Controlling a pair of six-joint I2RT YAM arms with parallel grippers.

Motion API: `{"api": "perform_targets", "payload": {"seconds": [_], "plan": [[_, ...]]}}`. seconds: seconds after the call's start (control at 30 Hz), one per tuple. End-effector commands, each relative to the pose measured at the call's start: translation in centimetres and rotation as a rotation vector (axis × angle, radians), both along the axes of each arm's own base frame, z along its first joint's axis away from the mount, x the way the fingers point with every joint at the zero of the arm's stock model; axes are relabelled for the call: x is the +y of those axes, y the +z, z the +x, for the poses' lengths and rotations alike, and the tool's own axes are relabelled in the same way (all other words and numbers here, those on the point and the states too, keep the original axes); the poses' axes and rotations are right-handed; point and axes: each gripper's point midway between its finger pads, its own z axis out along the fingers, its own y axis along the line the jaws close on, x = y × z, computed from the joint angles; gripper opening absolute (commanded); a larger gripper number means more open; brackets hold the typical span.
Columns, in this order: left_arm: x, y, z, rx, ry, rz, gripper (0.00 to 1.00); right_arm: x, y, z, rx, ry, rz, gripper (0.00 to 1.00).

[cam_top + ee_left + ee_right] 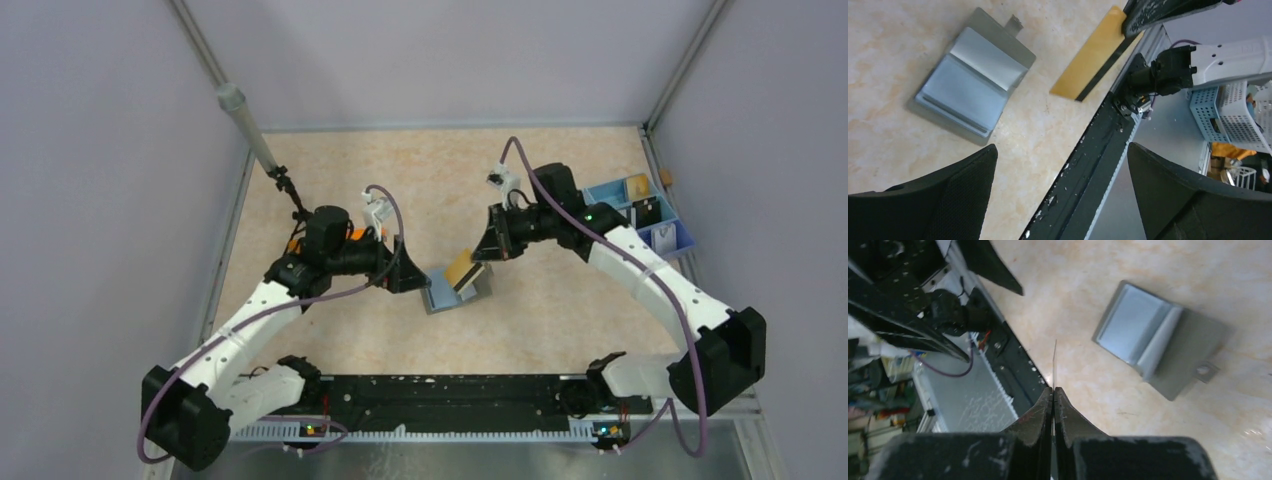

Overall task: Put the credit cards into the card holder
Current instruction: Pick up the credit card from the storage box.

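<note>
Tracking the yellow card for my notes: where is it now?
Top view, mid-table: the yellow card is pinched in the right gripper, close beside the open grey wallet.

A table (560, 330) with a pale beige, marbled top fills the middle. Plain lilac-grey walls (440, 50) close in the table's far, left and right sides, and slim metal posts (686, 60) rise from its far corners. A black rail (450, 390) runs along the table's near edge. A blue compartment tray (605, 190) sits at its far right edge. The light is soft and even.
</note>
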Motion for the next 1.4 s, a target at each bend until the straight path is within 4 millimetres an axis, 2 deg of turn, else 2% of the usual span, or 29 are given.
{"api": "perform_targets", "payload": {"seconds": [0.0, 0.17, 0.23, 0.27, 0.43, 0.6, 0.73, 0.9, 0.97, 1.0, 1.1, 1.27, 1.37], "plan": [[-2.0, 1.3, -0.8, -0.03, -0.127, -0.047, 0.99, 3.9, 2.4, -3.3, -0.014, 0.259, 0.169, 0.0], [-3.4, 0.9, -3.1, 0.014, -0.247, -0.07, 0.99, 5.3, 3.7, -4.9, -0.004, 0.387, 0.264, 0.0], [-3.8, 1.4, -4.3, 0.02, -0.309, -0.106, 0.98, 5.5, 3.8, -5.0, -0.003, 0.412, 0.276, 0.0], [-4.0, 1.7, -4.8, 0.032, -0.334, -0.132, 0.95, 5.6, 3.7, -4.9, -0.004, 0.414, 0.275, 0.0], [-4.6, 2.2, -6.1, 0.086, -0.403, -0.203, 0.54, 5.9, 2.8, -4.4, 0.004, 0.42, 0.27, 0.0], [-4.8, 1.3, -6.6, 0.139, -0.422, -0.2, 0.16, 6.3, 1.7, -3.7, 0.022, 0.413, 0.261, 0.0], [-4.8, 0.1, -6.4, 0.176, -0.388, -0.181, 0.0, 6.7, 0.8, -3.0, 0.038, 0.399, 0.245, 0.0], [-5.0, -1.9, -4.5, 0.208, -0.242, -0.161, 0.0, 6.6, -0.9, -0.6, 0.066, 0.33, 0.212, 0.02], [-5.1, -2.2, -3.8, 0.217, -0.184, -0.178, 0.0, 6.1, -1.3, 0.7, 0.072, 0.273, 0.217, 0.17], [-5.1, -2.2, -3.6, 0.233, -0.156, -0.194, 0.0, 5.8, -1.6, 1.3, 0.079, 0.236, 0.215, 0.32], [-5.3, -1.9, -2.7, 0.243, -0.089, -0.24, 0.0, 4.9, -1.9, 2.6, 0.064, 0.147, 0.213, 0.49], [-5.3, -1.2, -1.1, 0.246, 0.031, -0.329, 0.0, 4.1, -1.9, 3.1, 0.048, 0.0, 0.235, 0.54], [-5.1, -0.4, -0.4, 0.218, 0.079, -0.386, 0.0, 4.1, -1.6, 2.6, 0.068, -0.06, 0.318, 0.54]]}}
